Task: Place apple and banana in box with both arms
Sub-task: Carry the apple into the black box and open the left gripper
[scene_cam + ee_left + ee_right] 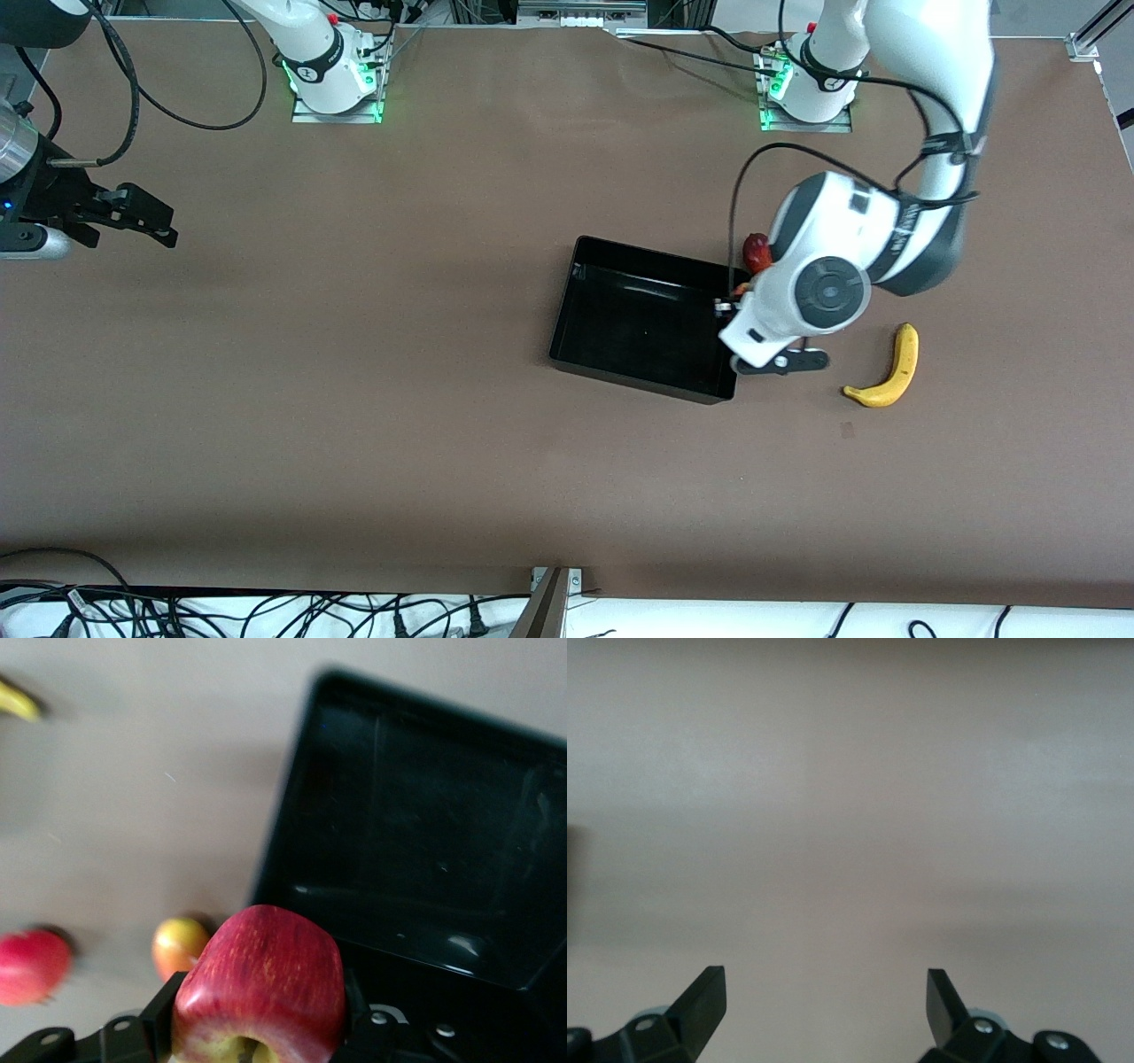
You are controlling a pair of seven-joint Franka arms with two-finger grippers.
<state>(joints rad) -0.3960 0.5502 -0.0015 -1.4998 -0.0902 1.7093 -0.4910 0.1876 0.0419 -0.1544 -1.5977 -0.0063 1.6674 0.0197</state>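
Brown table [354,354]. Left gripper [257,1036] clamps apple [261,979] over box [567,332] rim, box interior just ahead. Right gripper [824,1010] wide open, empty, waiting; banana [889,368] nearer left arm.

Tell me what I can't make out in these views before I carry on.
- Left tool: front view, hidden under its own arm; wrist view, cut off by the edge, shut on the apple.
- Two other fruits beside the box: front view, mostly hidden by the left arm; wrist view, blurred.
- Banana: left wrist view, only a tip.
- Right tool, open: sees bare table only.
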